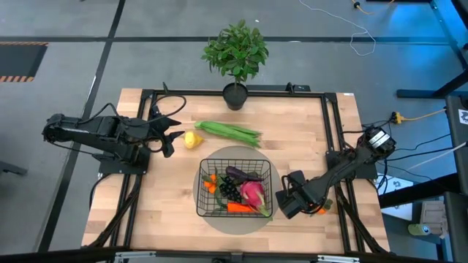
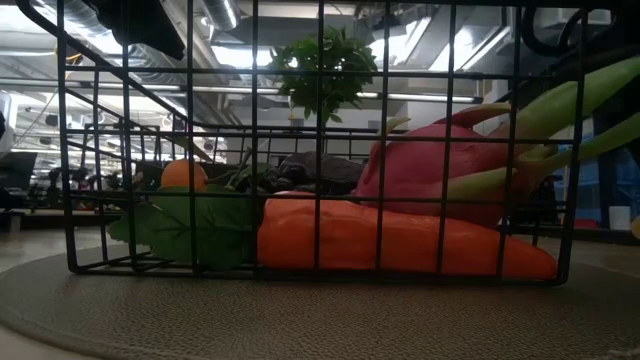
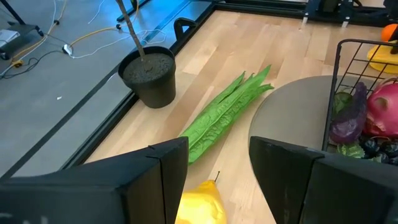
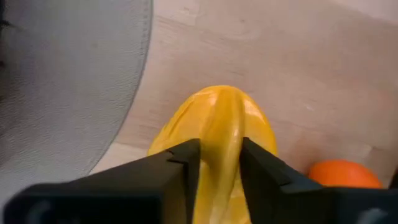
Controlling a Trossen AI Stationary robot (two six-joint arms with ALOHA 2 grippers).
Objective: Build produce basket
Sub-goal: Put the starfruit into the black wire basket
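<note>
Basket [image 1: 235,188] of black wire mesh sits on the round grey mat [image 1: 212,159] at the table's near middle, already holding an eggplant [image 1: 243,174], black grapes [image 1: 229,189], a pink dragon fruit [image 1: 252,193] and a carrot [image 2: 400,245]. Just right of the mat, the right gripper [image 4: 219,163] has its two dark fingers pinched on the narrow top of a yellow-orange star fruit that lies on the wood, with an orange tomato [image 4: 343,174] close beside it. The hold looks shallow and off-centre, so the smooth fruit could squirt out when lifted, roll into the tomato, or drop onto the basket's rim instead of inside. At the table's left, the left gripper [image 3: 217,171] hangs partly open and empty above the lemon [image 3: 198,202], with the long green beans [image 1: 228,131] just beyond; a careless descent there could knock the lemon rolling away.
</note>
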